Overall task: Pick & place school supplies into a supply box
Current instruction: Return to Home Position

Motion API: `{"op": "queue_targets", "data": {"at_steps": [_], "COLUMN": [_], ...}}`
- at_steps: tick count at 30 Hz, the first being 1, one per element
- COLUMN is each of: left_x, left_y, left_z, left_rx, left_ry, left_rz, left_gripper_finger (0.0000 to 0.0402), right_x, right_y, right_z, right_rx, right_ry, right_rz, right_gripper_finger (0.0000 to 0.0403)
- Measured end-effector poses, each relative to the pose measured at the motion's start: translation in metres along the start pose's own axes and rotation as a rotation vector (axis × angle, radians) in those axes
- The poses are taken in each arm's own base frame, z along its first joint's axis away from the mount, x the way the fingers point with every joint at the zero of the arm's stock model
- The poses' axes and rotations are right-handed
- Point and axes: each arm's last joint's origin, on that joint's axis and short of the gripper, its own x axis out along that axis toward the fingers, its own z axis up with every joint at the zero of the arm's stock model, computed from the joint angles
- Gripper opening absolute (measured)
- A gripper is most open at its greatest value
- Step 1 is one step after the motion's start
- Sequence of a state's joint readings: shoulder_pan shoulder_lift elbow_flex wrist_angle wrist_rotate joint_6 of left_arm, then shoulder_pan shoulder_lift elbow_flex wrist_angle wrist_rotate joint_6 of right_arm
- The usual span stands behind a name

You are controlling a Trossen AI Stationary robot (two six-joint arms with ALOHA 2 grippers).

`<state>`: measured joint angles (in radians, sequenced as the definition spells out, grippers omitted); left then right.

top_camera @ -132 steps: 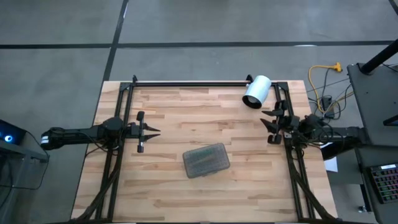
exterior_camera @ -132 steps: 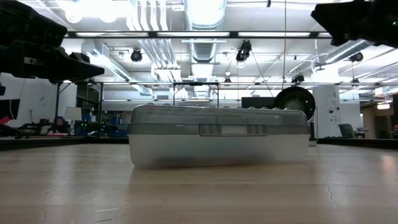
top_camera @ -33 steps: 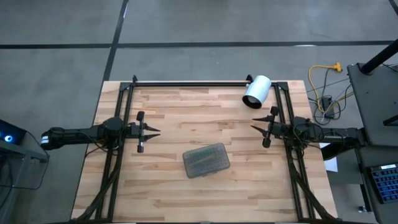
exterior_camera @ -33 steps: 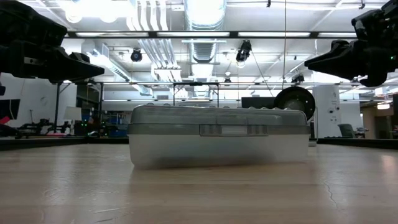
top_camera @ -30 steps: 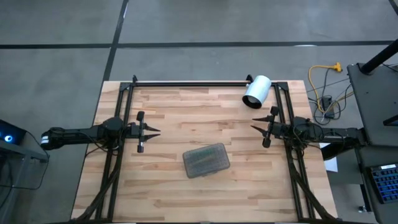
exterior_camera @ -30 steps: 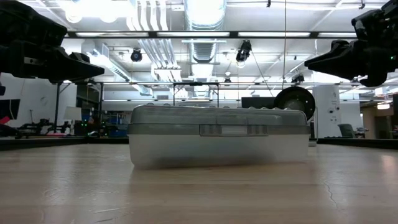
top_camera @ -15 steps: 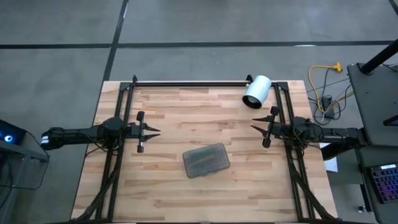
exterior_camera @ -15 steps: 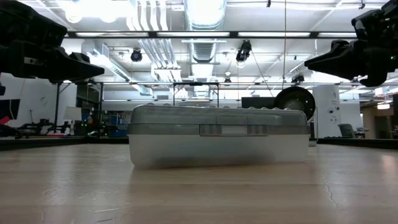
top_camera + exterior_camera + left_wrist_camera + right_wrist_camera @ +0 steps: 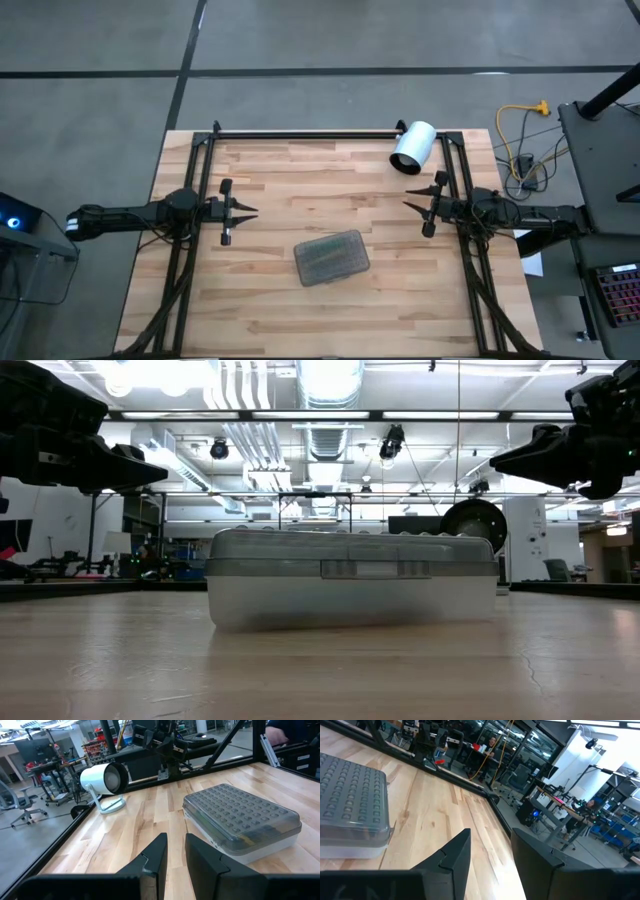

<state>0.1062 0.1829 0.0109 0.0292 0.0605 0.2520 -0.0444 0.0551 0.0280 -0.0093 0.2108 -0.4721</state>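
Observation:
The supply box [image 9: 332, 257] rests flat on its base near the table's middle, toward the near edge. Its grey studded lid [image 9: 235, 807] is shut over the translucent body [image 9: 350, 600]. No school supplies lie loose in view; a faint yellow-green streak [image 9: 247, 838] shows through the box's wall. My left gripper [image 9: 250, 212] hovers level at the table's left, above the wood and left of the box, its fingers [image 9: 159, 847] a narrow gap apart. My right gripper [image 9: 408, 207] hovers level at the right, open, pointing toward the table's left, with nothing between its fingers [image 9: 457, 851].
A white cylinder [image 9: 413, 147] on a small stand sits at the far right corner, just beyond my right gripper. Black frame rails [image 9: 300, 133] run along the far edge and both sides. Bare wood [image 9: 320, 190] lies between the two grippers and around the box.

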Motion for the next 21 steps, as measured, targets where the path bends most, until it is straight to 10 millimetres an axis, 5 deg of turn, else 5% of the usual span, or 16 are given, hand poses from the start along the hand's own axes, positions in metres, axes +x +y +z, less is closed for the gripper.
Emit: {"op": "queue_targets", "data": {"at_steps": [21], "left_x": [0.0000], "left_y": [0.0000], "left_z": [0.0000], "left_rx": [0.000], "left_ry": [0.000], "left_rz": [-0.001], "left_gripper_finger": [0.0054], "right_x": [0.0000], "right_y": [-0.0001], "right_z": [0.0001], "right_rx": [0.000], "right_ry": [0.000], "right_rz": [0.000], "right_gripper_finger": [0.0129]}}
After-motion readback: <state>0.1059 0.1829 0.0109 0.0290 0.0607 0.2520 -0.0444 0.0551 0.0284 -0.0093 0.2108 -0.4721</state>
